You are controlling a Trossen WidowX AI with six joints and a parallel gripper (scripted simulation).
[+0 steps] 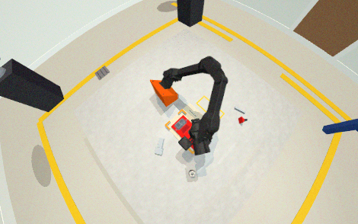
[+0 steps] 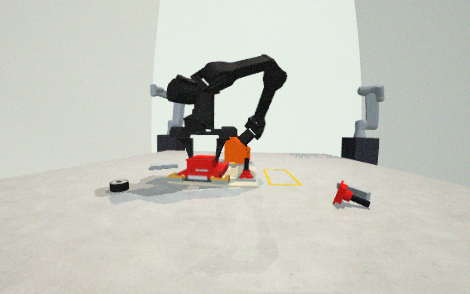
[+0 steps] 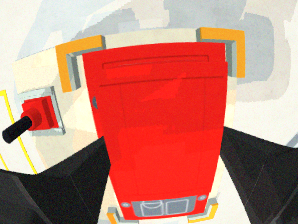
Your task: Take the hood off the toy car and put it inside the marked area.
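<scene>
The red toy car (image 1: 180,123) (image 2: 176,173) sits on a cream base between orange corner brackets. My gripper (image 2: 205,157) (image 3: 163,136) points down over it, with one black finger against each side of the red hood (image 2: 201,164) (image 3: 160,107). It is shut on the hood, fingers wide apart. The hood is still at the car; I cannot tell a gap under it. In the top view the arm hides the fingertips. The marked area is a yellow outline (image 1: 200,100) (image 2: 266,176) (image 3: 27,152) on the table beside the base.
A red piece with a black peg (image 2: 245,173) (image 3: 42,114) stands on the base. An orange block (image 1: 167,98) (image 2: 235,150) is behind. Around lie a black wheel (image 1: 192,174) (image 2: 119,186), a pale flat piece (image 1: 160,146) and a loose red piece (image 1: 241,120) (image 2: 341,194) near a grey bar (image 1: 239,110).
</scene>
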